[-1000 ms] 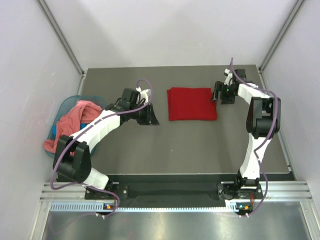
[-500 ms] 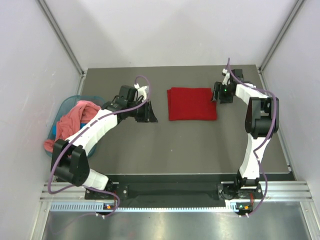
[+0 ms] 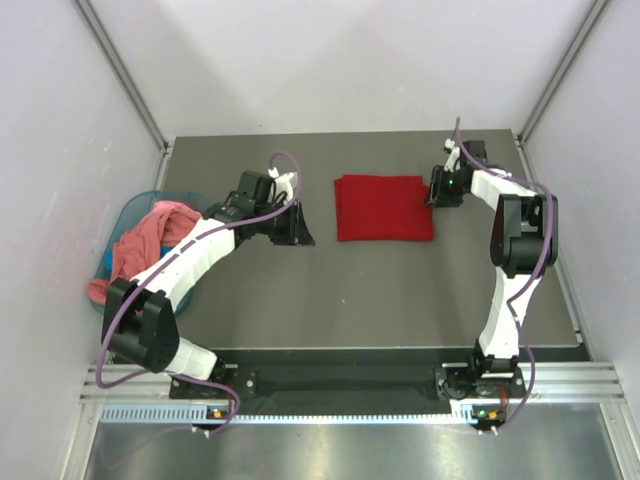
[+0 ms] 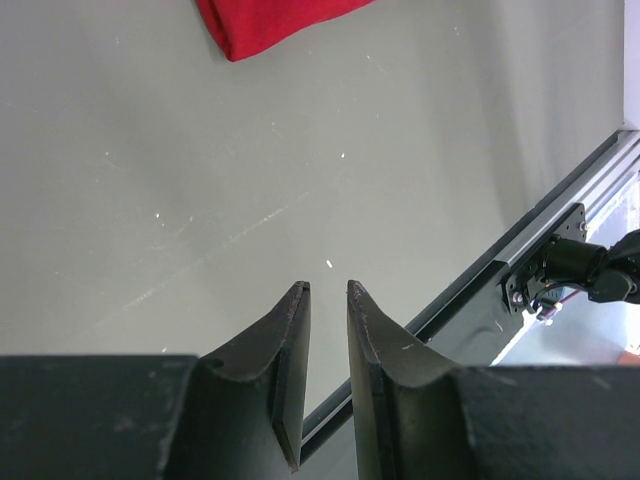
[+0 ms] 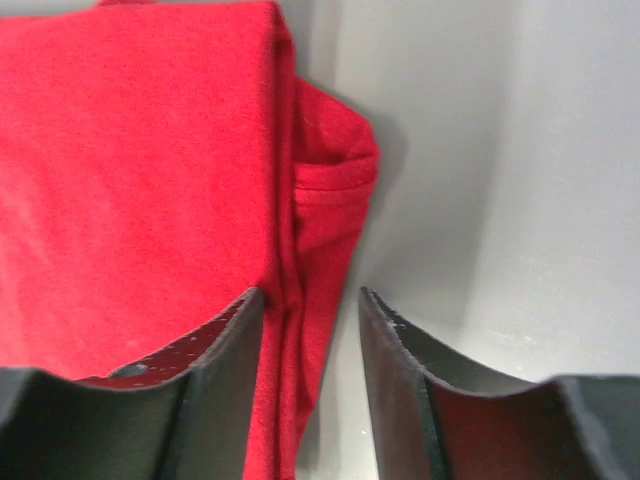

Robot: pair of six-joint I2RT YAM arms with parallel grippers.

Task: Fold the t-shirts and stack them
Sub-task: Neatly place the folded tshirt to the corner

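At the near edge of the dark grey table [image 3: 350, 290], the two white arms rise from their bases on a metal rail [image 3: 350, 378]. To the left, a teal plastic basket [image 3: 135, 205] sits at the table's side. A crumpled salmon-pink cloth t-shirt [image 3: 140, 240] is heaped in it and spills over its near rim.

The left arm reaches in over the middle-left of the table. The black two-finger left gripper [image 3: 300, 228] points toward the centre and is well apart from the basket. In the left wrist view its fingers [image 4: 290, 340] are separated by only a narrow slit. Nothing lies between them, and bare table is below.

Just beyond and to the right lies the deep red cloth t-shirt [image 3: 385, 207], folded into a neat flat rectangle near the table's far middle. One corner of it shows at the top of the left wrist view [image 4: 270, 20].

Farthest back, the right gripper [image 3: 437, 188] is at the red shirt's right edge. In its wrist view the jaws are apart and straddle that edge. One finger [image 5: 225, 350] is over the cloth and the other is over the table. A strip of grey shows between the folded hem and the far finger, so the cloth is not pinched.
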